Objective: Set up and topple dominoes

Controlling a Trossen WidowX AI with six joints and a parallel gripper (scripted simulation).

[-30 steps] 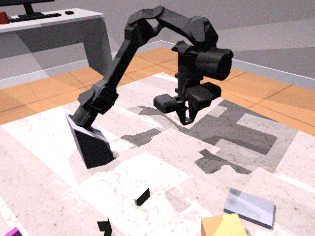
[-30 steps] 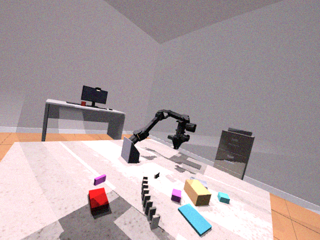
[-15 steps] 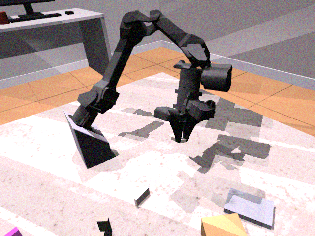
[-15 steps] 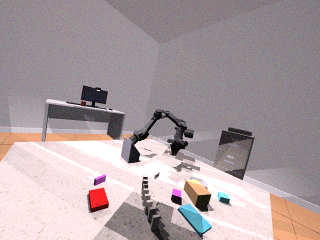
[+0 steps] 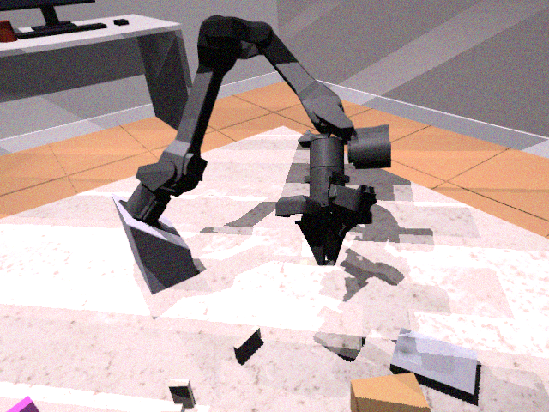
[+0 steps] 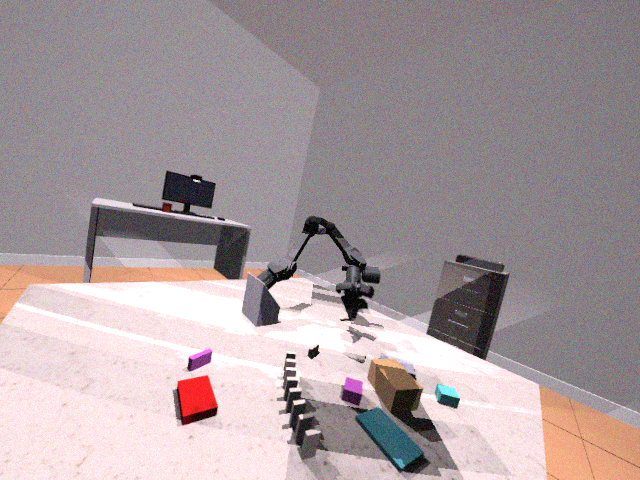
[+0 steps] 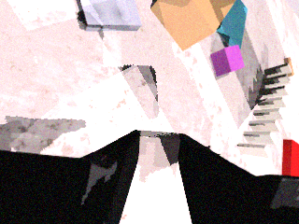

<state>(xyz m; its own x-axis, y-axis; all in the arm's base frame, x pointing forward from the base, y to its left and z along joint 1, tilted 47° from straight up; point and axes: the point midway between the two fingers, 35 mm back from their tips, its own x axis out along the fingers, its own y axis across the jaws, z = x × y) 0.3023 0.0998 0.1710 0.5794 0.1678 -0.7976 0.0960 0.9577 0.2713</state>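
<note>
My gripper (image 5: 327,262) (image 6: 351,316) (image 7: 159,138) points down and is shut on a domino (image 7: 159,142), which shows between the fingertips in the wrist view; the fingers hide much of it. It is over the table near the arm's base, away from the row; its exact height is hard to tell. The row of several standing dominoes (image 6: 298,410) (image 7: 259,138) runs toward the front in the exterior view. Its end domino nearest the arm (image 5: 181,392) stands upright. A loose domino (image 5: 248,346) (image 6: 313,351) rests on its long side beyond that end.
Right of the row are a purple cube (image 6: 352,391) (image 7: 227,61), an orange block (image 5: 388,392) (image 6: 395,384), a teal slab (image 6: 390,436), a cyan block (image 6: 447,395) and a pale slab (image 5: 434,359) (image 7: 111,13). Left are a red block (image 6: 196,397) and a purple bar (image 6: 200,359).
</note>
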